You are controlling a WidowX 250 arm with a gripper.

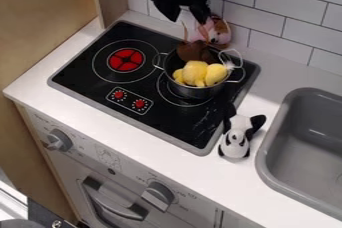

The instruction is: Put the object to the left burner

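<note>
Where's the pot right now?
In the camera view, the pot sits on the stove's right side, over the right burner, with a yellow toy in it.

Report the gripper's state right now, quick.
Gripper: open, fingers apart, holding nothing.

Pot [202, 92] w/ yel. plush [196, 73] on burner [169, 95]

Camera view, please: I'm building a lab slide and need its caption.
Open gripper above a toy stove, a metal pot with a yellow toy standing right of the red burner.
</note>
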